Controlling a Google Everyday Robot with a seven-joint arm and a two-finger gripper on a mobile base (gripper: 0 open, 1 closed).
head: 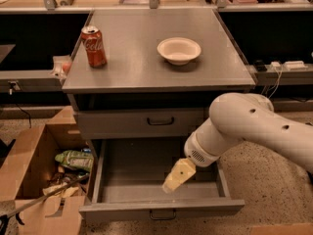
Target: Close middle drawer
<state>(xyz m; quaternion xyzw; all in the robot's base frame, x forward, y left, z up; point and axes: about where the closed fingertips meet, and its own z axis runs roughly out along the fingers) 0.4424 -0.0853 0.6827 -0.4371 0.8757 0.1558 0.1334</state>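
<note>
- Gripper (177, 176): pale yellow tip, hanging over the tray of the middle drawer (122, 210), at about 4 o'clock from tray centre, pointing down toward 7 o'clock.
- Gripper state: open or closed, cannot tell from this angle.
- Contact: tip looks above the tray floor, apart from the side walls and the front panel.
- Arm (244, 126): white, comes in from 3 o'clock and covers the cabinet's right front corner.
- Middle drawer: at 6 o'clock in view, standing wide open, grey tray floor bare. Small dark handle (163, 214) on the front panel sits at 6 o'clock from the gripper, well apart from it.
- Upper drawer (117, 124): shut, directly at 12 o'clock from the open tray, black handle centred.
- Worktop (137, 67): red cola can (93, 46) upright at 9 o'clock near the left edge; white bowl (179, 50) upright at 3 o'clock from centre. Well apart from each other.
- Cardboard box (29, 155): on the floor at 9 o'clock from the drawer, open, with a green packet (73, 159) and loose scraps inside.
</note>
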